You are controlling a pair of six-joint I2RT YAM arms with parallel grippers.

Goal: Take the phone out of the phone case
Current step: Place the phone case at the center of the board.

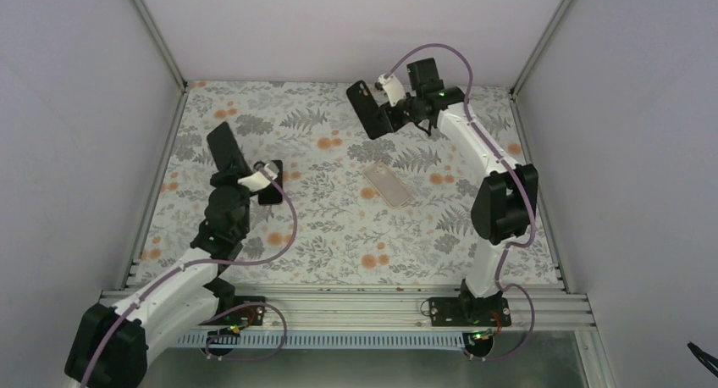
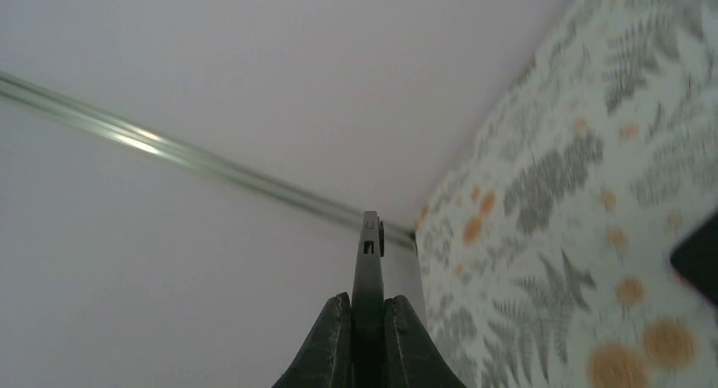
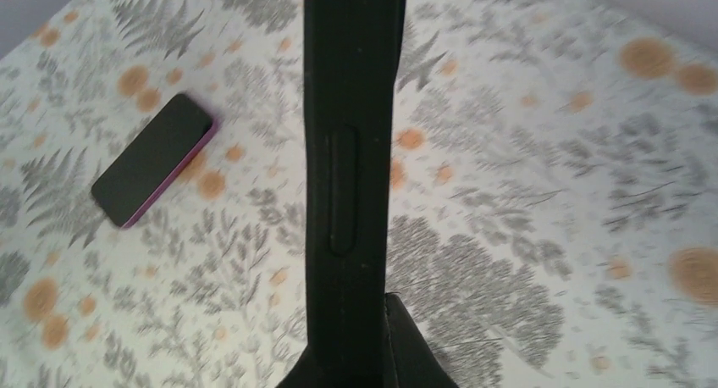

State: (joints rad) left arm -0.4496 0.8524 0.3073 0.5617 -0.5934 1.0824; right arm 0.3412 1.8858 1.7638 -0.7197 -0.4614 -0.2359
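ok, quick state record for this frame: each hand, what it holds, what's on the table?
left hand: shut on thin black slab, likely the phone, held off the table
right hand: shut on black case, raised, edge-on to its wrist camera
slab vs case: apart, one per hand
table: floral surface; one purple-edged flat item and one clear case lying on it
task status: looks separated, slab's identity not certain
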